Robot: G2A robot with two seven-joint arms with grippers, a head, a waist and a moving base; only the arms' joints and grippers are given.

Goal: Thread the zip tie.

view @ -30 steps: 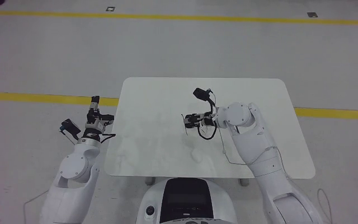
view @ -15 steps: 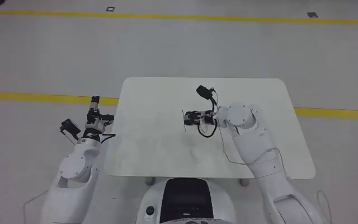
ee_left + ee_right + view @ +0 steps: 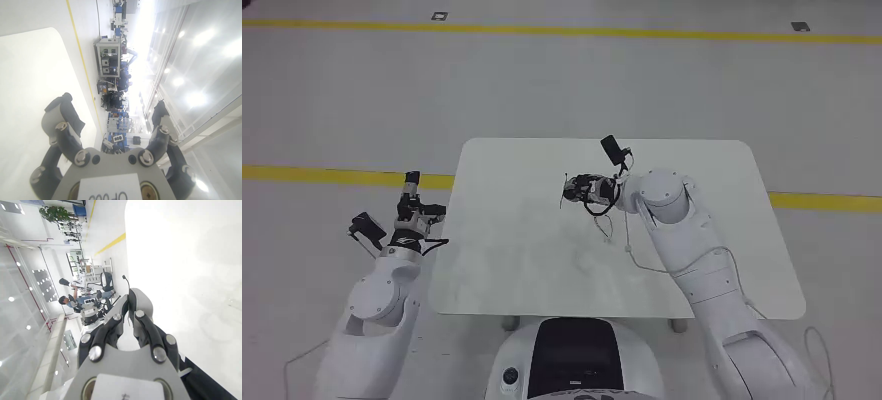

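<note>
A thin black zip tie [image 3: 127,281] is pinched between the fingers of my right gripper [image 3: 129,293], its small square head sticking out past the fingertips. From above, the right gripper [image 3: 574,187] hovers over the far middle of the white table [image 3: 512,250], with the zip tie [image 3: 565,191] standing as a short dark line at its tip. My left gripper [image 3: 412,182] sits off the table's left edge. Its fingers [image 3: 64,106] are spread wide with nothing between them.
A thin white cable [image 3: 630,255] hangs from the right arm over the table. The table's rounded left corner [image 3: 56,34] lies beside the left gripper. Yellow floor lines [image 3: 332,174] run beyond both table ends.
The right arm has carried the zip tie toward the table's far edge and turned its wrist. The left arm has kept still.
</note>
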